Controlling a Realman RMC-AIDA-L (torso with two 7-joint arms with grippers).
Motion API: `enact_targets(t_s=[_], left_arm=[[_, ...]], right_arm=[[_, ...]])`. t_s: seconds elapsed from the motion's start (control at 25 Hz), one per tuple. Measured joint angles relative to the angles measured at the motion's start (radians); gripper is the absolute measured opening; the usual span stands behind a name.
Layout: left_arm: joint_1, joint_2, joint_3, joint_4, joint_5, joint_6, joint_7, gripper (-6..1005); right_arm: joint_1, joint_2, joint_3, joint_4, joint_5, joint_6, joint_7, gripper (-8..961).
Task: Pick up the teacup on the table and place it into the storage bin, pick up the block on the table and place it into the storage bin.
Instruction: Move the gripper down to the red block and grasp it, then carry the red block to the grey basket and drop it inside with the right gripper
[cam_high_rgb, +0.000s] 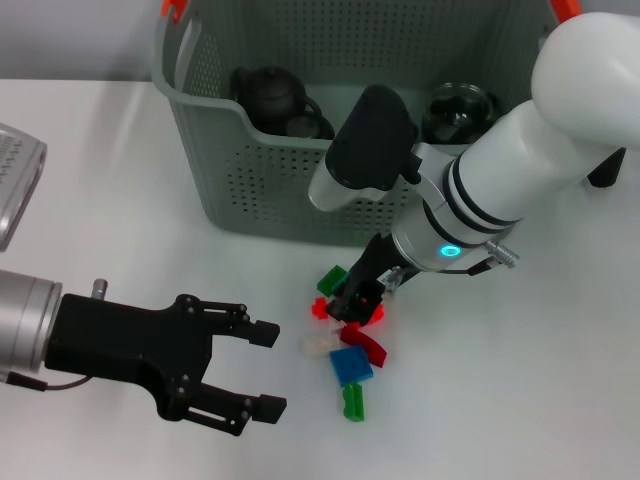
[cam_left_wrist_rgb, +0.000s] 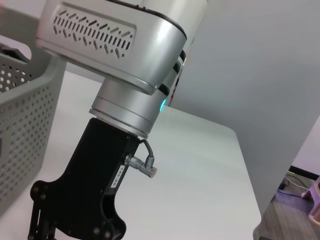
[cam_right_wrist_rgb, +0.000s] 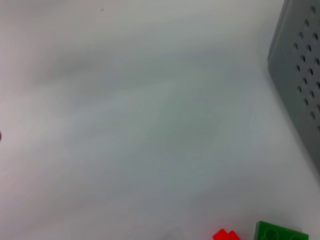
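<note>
The left gripper hovers at eight o'clock, pointing toward three, fingers spread and empty. The right gripper angles down from two o'clock into the blocks on the table; I cannot tell its finger state. The storage bin sits at twelve, holding a dark teapot; the head and right wrist views show the bin's perforated wall close beside a green block.

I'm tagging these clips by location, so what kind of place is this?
Probably a robot lab or test bench, not a home: a plain white table against bare walls, with a perforated storage bin and scattered toy blocks as practice props. The right gripper works among them.
</note>
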Motion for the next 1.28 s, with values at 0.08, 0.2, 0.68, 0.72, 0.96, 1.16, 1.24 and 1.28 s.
enact_targets(t_s=[0.08, 0.2, 0.68, 0.72, 0.96, 1.16, 1.24, 1.28], left_arm=[[0.0, 0.0, 0.0, 0.0, 0.0, 0.0, 0.0, 843], [0.0, 0.0, 0.0, 0.0, 0.0, 0.0, 0.0, 843], [0.001, 0.003, 0.0, 0.0, 0.0, 0.009, 0.003, 843], [0.001, 0.003, 0.0, 0.0, 0.0, 0.009, 0.004, 843], [0.001, 0.003, 0.0, 0.0, 0.0, 0.011, 0.005, 843], [0.001, 0.003, 0.0, 0.0, 0.0, 0.014, 0.005, 844], [0.001, 0.003, 0.0, 0.0, 0.0, 0.016, 0.005, 844], [0.0, 0.003, 0.0, 0.0, 0.0, 0.017, 0.005, 844]], right_arm=[[0.0, -0.001, 0.0, -0.001, 0.0, -0.001, 0.0, 197], [0.0, -0.003, 0.002, -0.011, 0.0, -0.009, -0.001, 196], [-0.037, -0.02, 0.162, -0.197, -0.007, -0.236, -0.035, 197], [-0.043, -0.02, 0.186, -0.221, -0.008, -0.26, -0.039, 197], [-0.055, -0.027, 0.392, -0.365, -0.012, -0.385, -0.05, 197], [-0.051, -0.041, 0.552, -0.44, -0.012, -0.419, -0.063, 198], [-0.05, -0.046, 0.611, -0.455, -0.011, -0.419, -0.064, 198], [-0.048, -0.051, 0.634, -0.458, -0.011, -0.417, -0.064, 199]])
